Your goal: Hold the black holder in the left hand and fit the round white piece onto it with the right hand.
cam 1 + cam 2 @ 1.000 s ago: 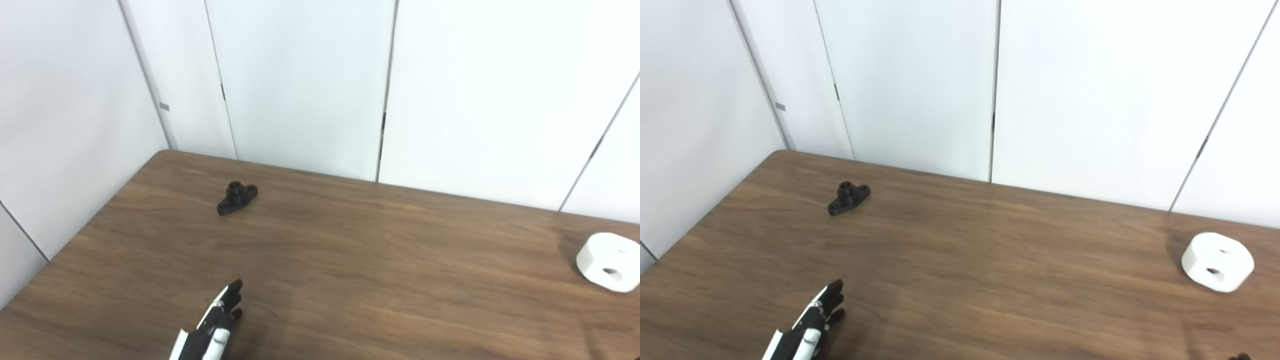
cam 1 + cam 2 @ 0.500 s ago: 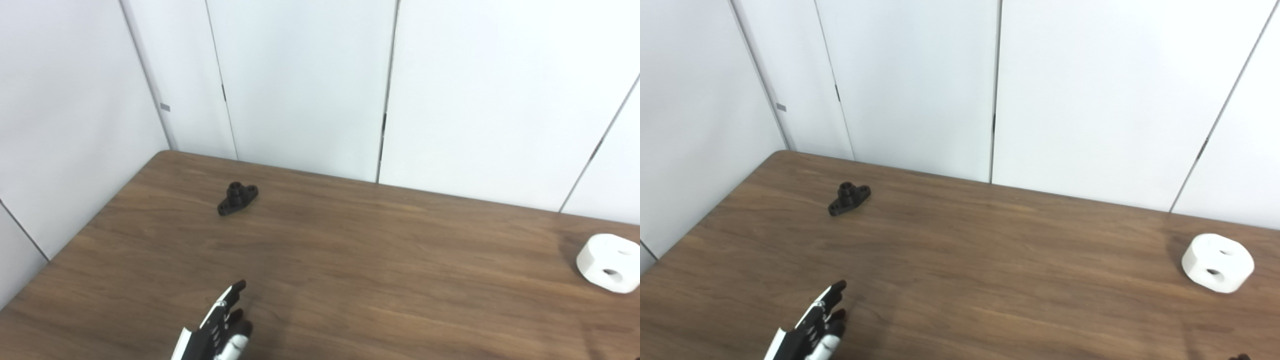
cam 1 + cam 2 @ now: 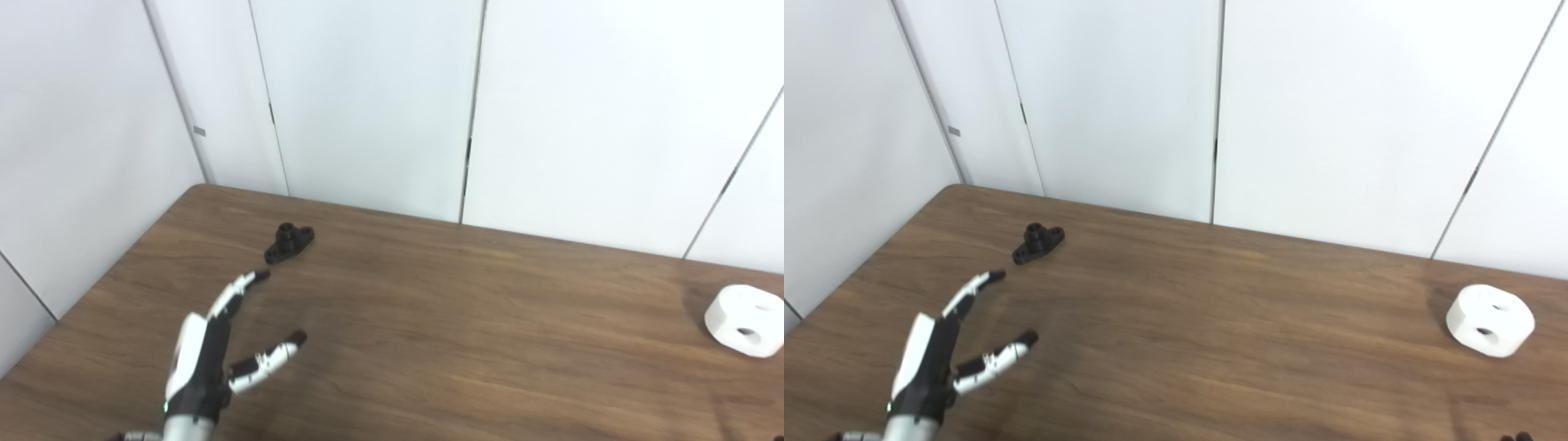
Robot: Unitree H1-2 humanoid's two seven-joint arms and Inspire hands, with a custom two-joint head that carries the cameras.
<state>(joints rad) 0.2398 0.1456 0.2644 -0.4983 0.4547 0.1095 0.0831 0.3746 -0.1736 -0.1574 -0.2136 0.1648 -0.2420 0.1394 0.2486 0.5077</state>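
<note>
White walls stand behind the brown table (image 3: 429,318), where the left hand (image 3: 208,349) reaches wide open toward the black holder (image 3: 289,242), while the round white piece (image 3: 742,320) waits far right.

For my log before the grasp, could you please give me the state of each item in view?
Holder: lying on the table, untouched.
White piece: resting on the table, apart from both hands.
Left hand: open, short of the holder, holding nothing.
Right hand: only fingertips showing; state unclear.
</note>
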